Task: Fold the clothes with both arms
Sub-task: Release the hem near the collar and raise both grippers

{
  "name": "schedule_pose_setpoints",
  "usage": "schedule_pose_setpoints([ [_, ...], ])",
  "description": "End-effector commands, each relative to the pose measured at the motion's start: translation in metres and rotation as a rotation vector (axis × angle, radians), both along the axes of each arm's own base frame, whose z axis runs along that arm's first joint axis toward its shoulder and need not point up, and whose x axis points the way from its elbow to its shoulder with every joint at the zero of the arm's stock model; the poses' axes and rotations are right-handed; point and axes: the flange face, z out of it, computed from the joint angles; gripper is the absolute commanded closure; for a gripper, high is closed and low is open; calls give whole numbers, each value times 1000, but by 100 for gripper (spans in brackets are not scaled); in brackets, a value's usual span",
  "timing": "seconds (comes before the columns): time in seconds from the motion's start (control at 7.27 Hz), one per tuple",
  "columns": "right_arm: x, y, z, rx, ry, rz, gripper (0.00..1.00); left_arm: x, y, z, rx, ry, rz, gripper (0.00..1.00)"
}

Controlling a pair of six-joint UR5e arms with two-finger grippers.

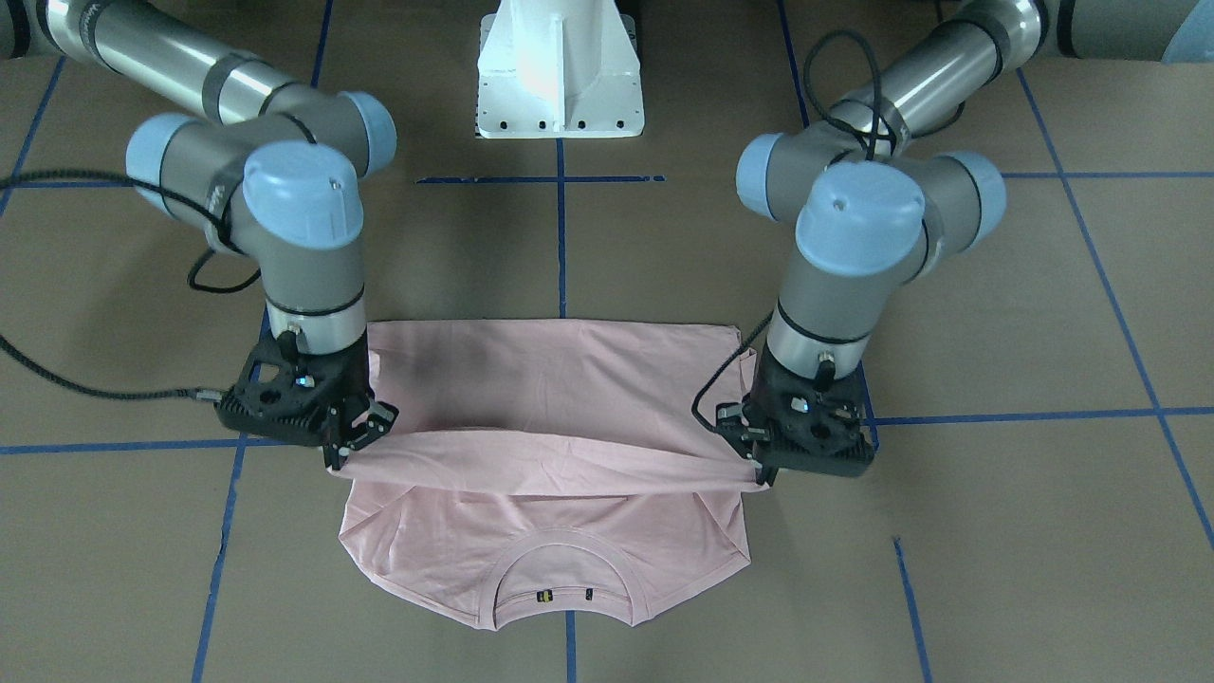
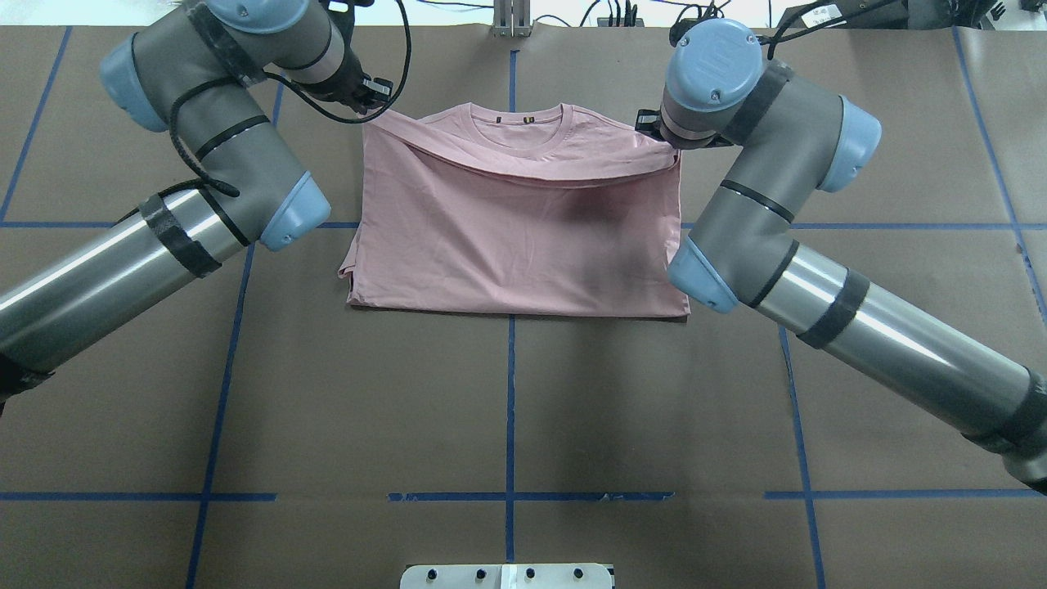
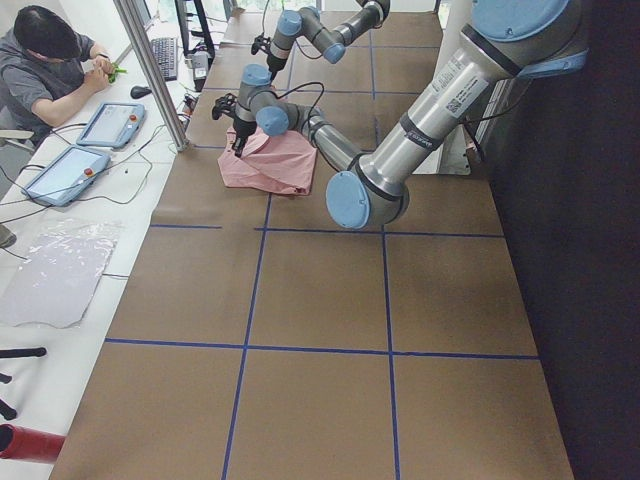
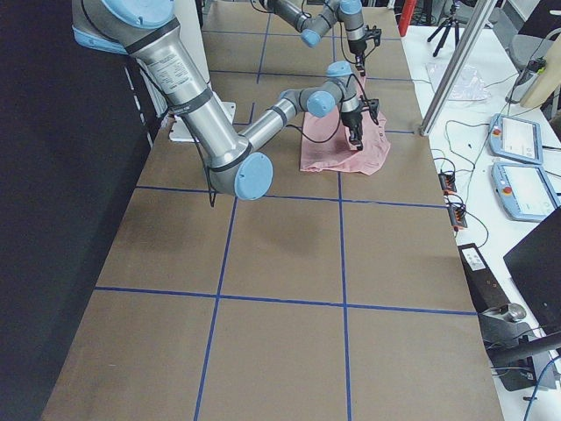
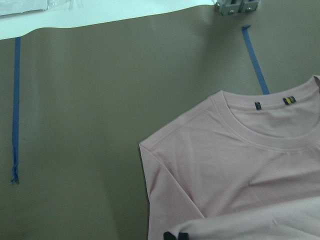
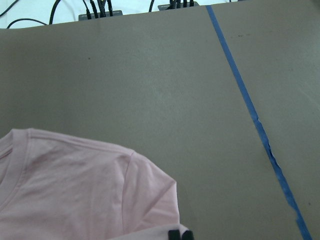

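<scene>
The pale pink T-shirt [image 1: 550, 398] lies on the brown table, its collar [image 1: 567, 579] on the far side from my base. Its print is hidden. A fold of the shirt is lifted and stretched taut between my two grippers, hanging over the part near the collar [image 2: 517, 123]. My left gripper [image 1: 763, 470] is shut on one end of that raised edge, and my right gripper [image 1: 341, 455] is shut on the other end. In the left wrist view the fingertips [image 5: 175, 236] pinch pink fabric; in the right wrist view the fingertips [image 6: 180, 234] do the same.
The white pedestal [image 1: 560, 71] stands at my base. Blue tape lines [image 2: 510, 409] cross the brown table cover. An operator [image 3: 50, 70] sits at a side desk with tablets [image 3: 110, 122] beyond the table's far edge. Cables and connectors [image 6: 100, 10] lie along that edge.
</scene>
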Motion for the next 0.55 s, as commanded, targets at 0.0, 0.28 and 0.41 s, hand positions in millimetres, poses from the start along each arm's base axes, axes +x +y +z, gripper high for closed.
schedule_pose_setpoints([
  [0.0,-9,-61,40,-1,47,-14,1,2,-36,29,61,-51,-11,1],
  [0.28,0,-66,36,6,37,-51,0,-1,-34,30,84,-41,-4,0],
  [0.41,16,-66,31,17,10,-106,0,-9,-25,34,109,-34,9,0],
])
